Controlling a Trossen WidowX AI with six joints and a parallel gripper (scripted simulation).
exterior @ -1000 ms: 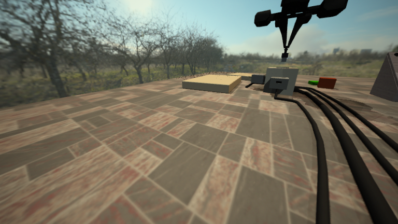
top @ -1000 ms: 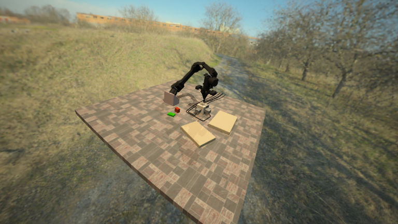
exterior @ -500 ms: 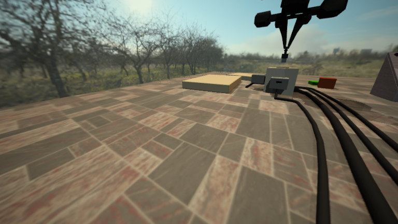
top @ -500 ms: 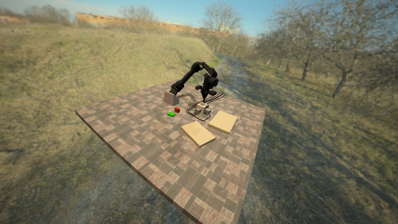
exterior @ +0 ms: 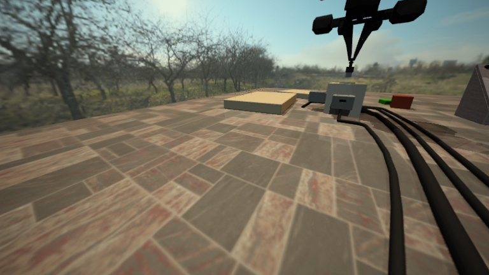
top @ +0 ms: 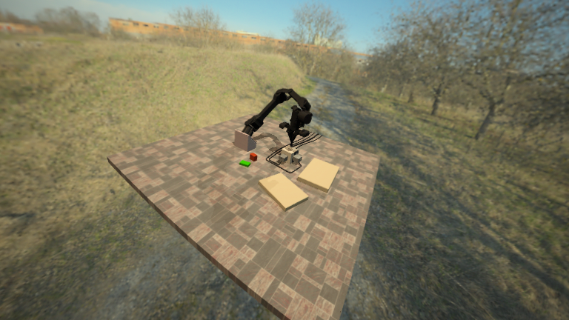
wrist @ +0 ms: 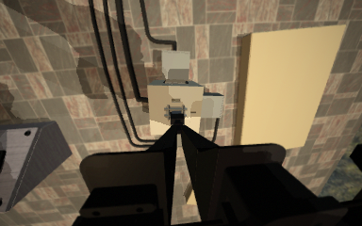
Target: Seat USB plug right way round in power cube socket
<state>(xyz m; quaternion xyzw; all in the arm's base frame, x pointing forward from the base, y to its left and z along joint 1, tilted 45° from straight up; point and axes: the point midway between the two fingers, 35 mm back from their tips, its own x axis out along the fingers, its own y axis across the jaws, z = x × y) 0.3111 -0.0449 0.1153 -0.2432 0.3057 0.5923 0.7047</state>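
Arm: a black jointed robot arm (top: 261,114) reaches up, over and down above the cube, on a table (top: 201,207) (exterior: 202,192) patterned like patchwork stone.
Gripper: the gripper (top: 291,144) (exterior: 351,61) (wrist: 178,129) points downward, its two fingers nearly together at the tips, gripping the plug.
Plug: the small plug (exterior: 349,71) (wrist: 176,118), dark at the top with a paler metal end below, is just above the cube's top. In the exterior view a thin gap separates them, so it is out of the socket. Which way round it faces, I cannot tell.
Power cube: the pale power cube (top: 289,153) (exterior: 328,95) (wrist: 159,105) stands upright on the table, with grey blocks attached at its sides; one block (exterior: 342,102) (wrist: 175,65) has a cable running from its underside.
Cables: black cables (top: 274,166) (exterior: 391,170) (wrist: 123,52) curve around the cube and trail away across the table.
Boards: two flat, pale yellow boards lie near the cube, one board (top: 318,174) (exterior: 257,98) (wrist: 287,89) beside the other board (top: 283,190).
Small blocks: a red block (top: 253,156) (exterior: 401,101) lies near a flatter green block (top: 244,163) (exterior: 384,101).
Wedge: a grey, slope-sided stand (top: 244,141) (exterior: 475,95) (wrist: 40,160) is at the arm's foot.
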